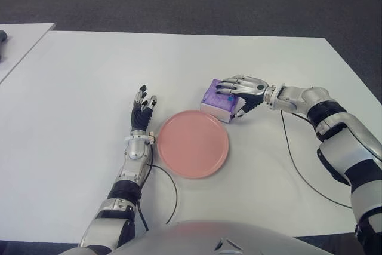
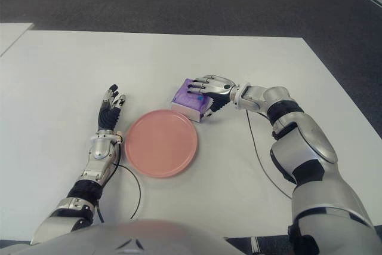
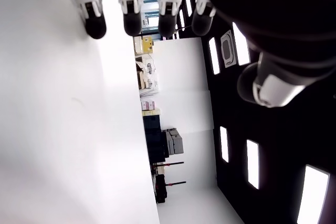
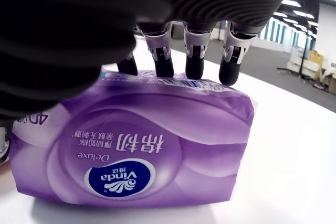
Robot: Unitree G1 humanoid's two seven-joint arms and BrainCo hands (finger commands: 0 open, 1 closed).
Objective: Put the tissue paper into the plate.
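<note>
The tissue paper is a purple soft pack [image 1: 215, 101] lying on the white table just beyond the right edge of the pink plate [image 1: 192, 143], which holds nothing. My right hand [image 1: 231, 98] reaches over the pack from the right. Its fingers [image 4: 194, 51] curl over the pack's [image 4: 157, 145] top far edge and the thumb sits at its near side. My left hand [image 1: 143, 108] shows beside the plate on its left, with its fingers [image 3: 131, 19] stretched straight out and nothing in them.
A thin black cable [image 1: 298, 165] runs across the table [image 1: 77, 88] from my right forearm toward the front edge; another loops by my left arm. A second white table [image 1: 18, 37] stands at the far left with a dark object on it. Dark carpet lies beyond.
</note>
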